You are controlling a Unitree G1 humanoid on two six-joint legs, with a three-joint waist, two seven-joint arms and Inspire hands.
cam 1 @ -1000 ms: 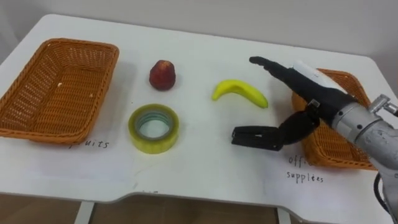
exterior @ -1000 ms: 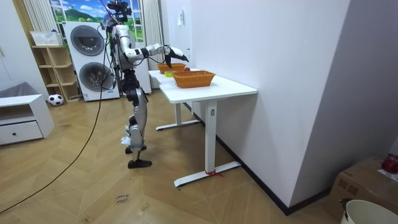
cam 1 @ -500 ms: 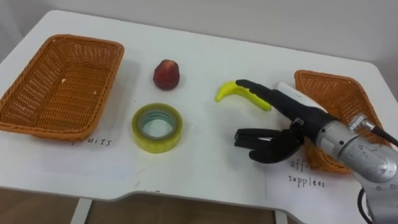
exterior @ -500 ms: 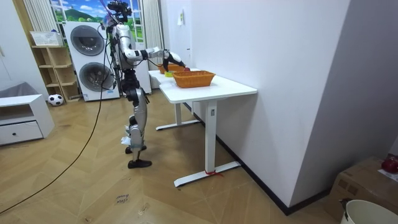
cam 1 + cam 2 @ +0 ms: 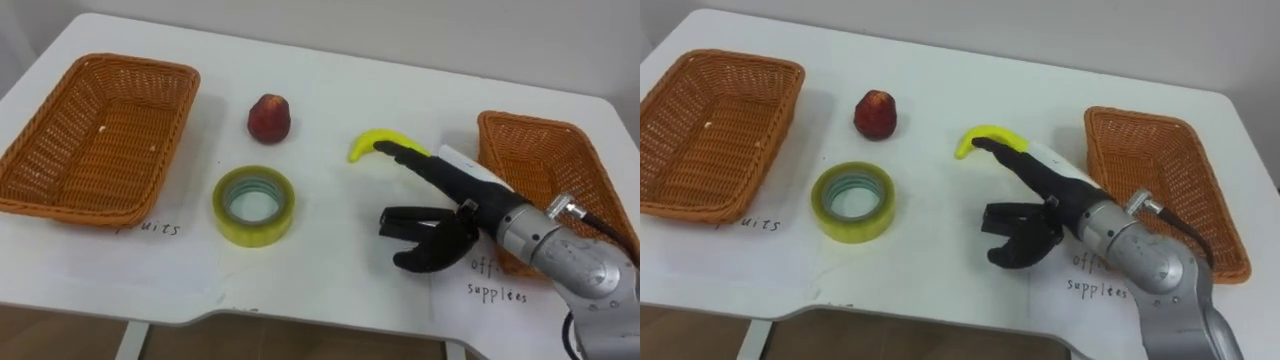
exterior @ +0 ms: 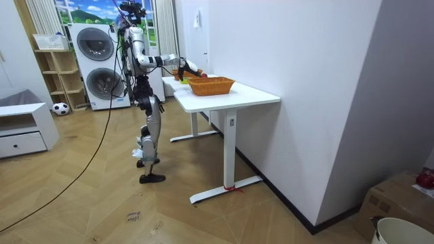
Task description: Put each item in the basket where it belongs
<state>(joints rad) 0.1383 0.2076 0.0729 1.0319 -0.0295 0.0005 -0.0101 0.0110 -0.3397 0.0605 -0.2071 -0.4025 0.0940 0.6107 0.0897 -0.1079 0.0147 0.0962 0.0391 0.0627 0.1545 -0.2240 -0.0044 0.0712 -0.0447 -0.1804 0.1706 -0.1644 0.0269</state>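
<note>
- A white table [image 5: 330,90] is seen from above, with a yellow tape roll [image 5: 252,205] lying near its front edge
- A red fruit [image 5: 269,118] is set just behind the tape roll, and a banana [image 5: 368,145] behind it to the right
- A wicker basket [image 5: 95,135] is placed left of the tape roll, a second basket [image 5: 545,165] well to its right
- The right hand [image 5: 462,222] is held right of the tape roll, spread wide, one finger stretched straight over the banana's edge, thumb apart, nothing grasped

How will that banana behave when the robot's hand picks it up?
The banana is curved and lies flat, so it probably won't roll but may spin if nudged. Its smooth skin could slip in the open right hand. It looks stiff, likely keeping its shape.
</note>
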